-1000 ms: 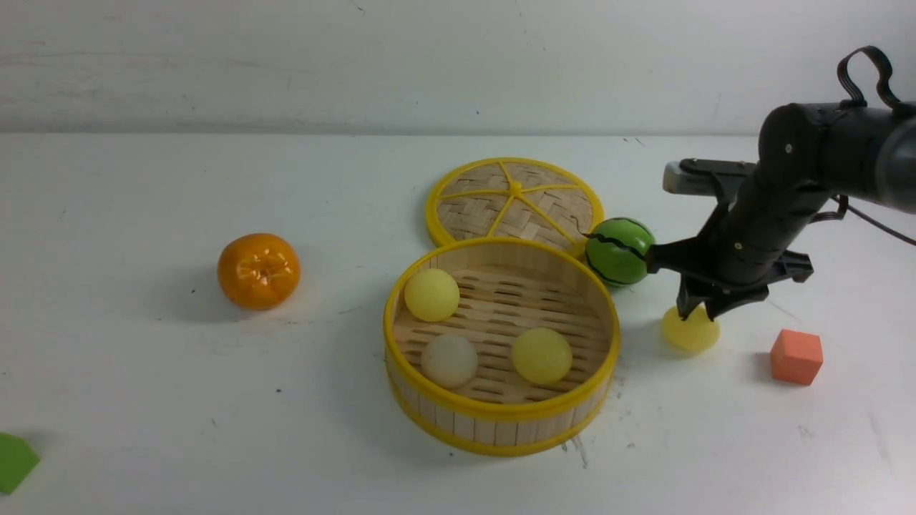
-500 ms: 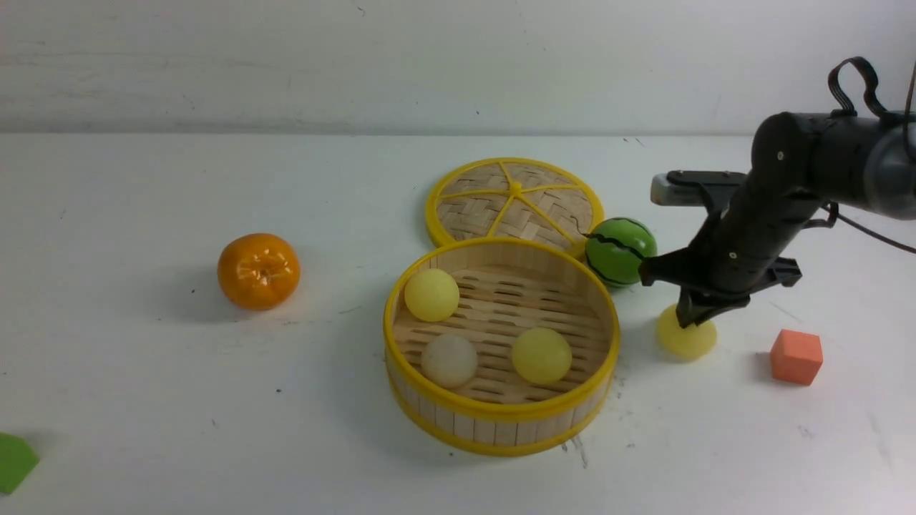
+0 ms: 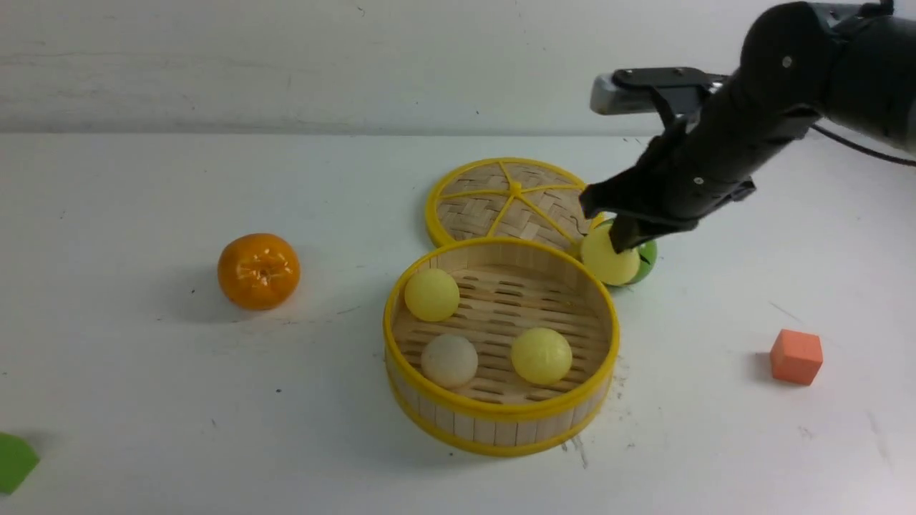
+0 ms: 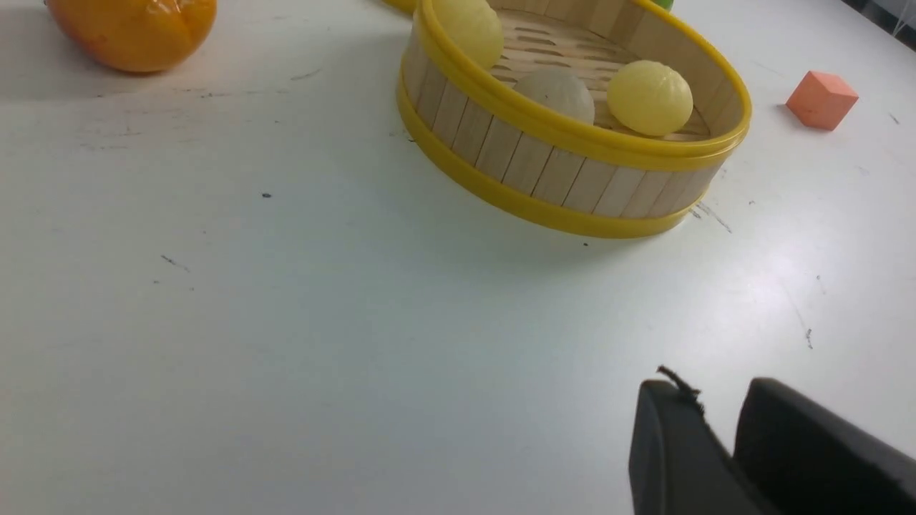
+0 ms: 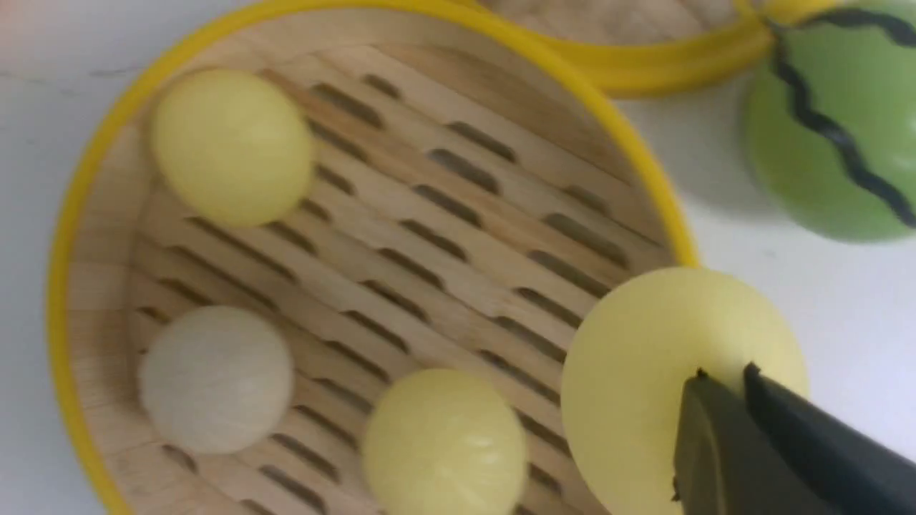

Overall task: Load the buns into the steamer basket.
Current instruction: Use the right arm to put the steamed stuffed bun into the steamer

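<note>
The steamer basket [image 3: 501, 422] stands at the table's middle. It holds two pale yellow buns [image 3: 431, 294] [image 3: 541, 355] and one off-white bun [image 3: 449, 360]. My right gripper [image 3: 621, 244] is shut on the fourth pale yellow bun [image 3: 608, 261] and holds it in the air over the basket's far right rim, in front of the green ball. In the right wrist view the held bun [image 5: 665, 365] hangs at the basket's rim [image 5: 647, 179]. My left gripper [image 4: 719, 400] is part open and empty, low over bare table near the basket [image 4: 572, 172].
A flat woven lid [image 3: 514, 200] lies behind the basket. A green striped ball [image 3: 644, 261] sits beside the lid, mostly behind the held bun. An orange fruit [image 3: 258, 270] is at the left, an orange cube [image 3: 796, 356] at the right, a green block [image 3: 14, 461] at the near left edge.
My right gripper has lifted the yellow bun off the table and carried it up and left, from right of the basket to over the basket's far right rim.
</note>
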